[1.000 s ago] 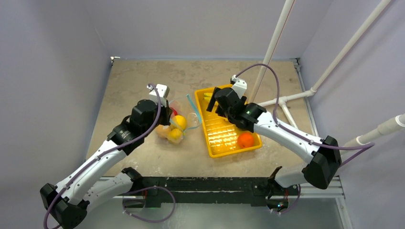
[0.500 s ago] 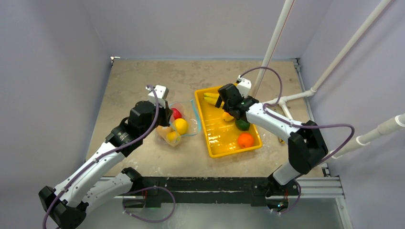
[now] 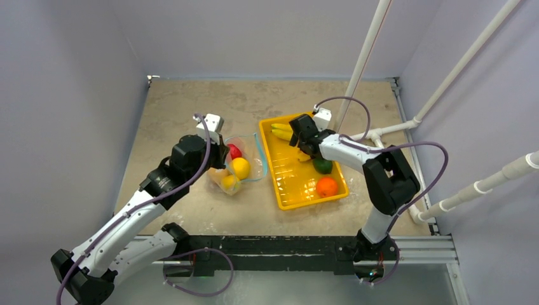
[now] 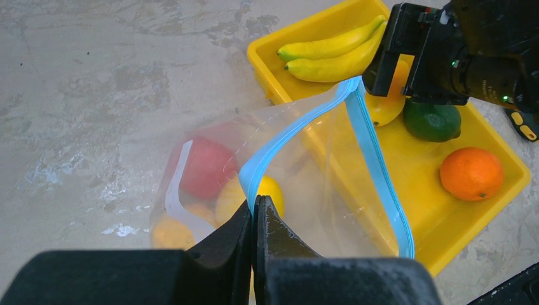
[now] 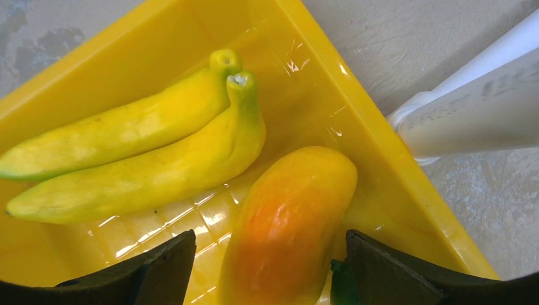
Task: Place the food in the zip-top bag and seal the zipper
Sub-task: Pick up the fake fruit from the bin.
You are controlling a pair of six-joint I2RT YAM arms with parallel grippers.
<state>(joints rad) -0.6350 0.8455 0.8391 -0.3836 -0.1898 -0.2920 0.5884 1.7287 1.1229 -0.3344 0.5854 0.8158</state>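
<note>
Ok so, left side first. The left arm (image 3: 127, 216) has its jaws pressed together on the blue zipper (image 4: 379, 171) strip of the clear bag (image 4: 318, 159), holding the mouth up and open toward the tray. The bag sits on the tabletop (image 3: 178, 108) at roughly 9 o'clock from the yellow tray (image 3: 289, 181). It's already got an apple (image 4: 203, 166), a lemon (image 4: 272, 189) and some other yellowish fruit in it.

In the tray there are bananas (image 5: 140, 152) at the 12 o'clock end and a mango (image 5: 286, 222) close to them. A lime (image 4: 432, 121) is on the 3 o'clock side and an orange (image 4: 471, 173) down around 5 o'clock. The right arm (image 3: 343, 147) has its jaws spread wide on either side of the mango, not closed on it yet.

Stuff I'd worry about:
- The mango is glossy and rounded, so a squeeze off-center could squirt it out sideways.
- It's close to the bananas, so they may get nudged or dragged along.
- The left pinch is only on a thin bit of floppy plastic. If the fruit clips the rim going in, the strip could pull free and the mouth collapses.
</note>
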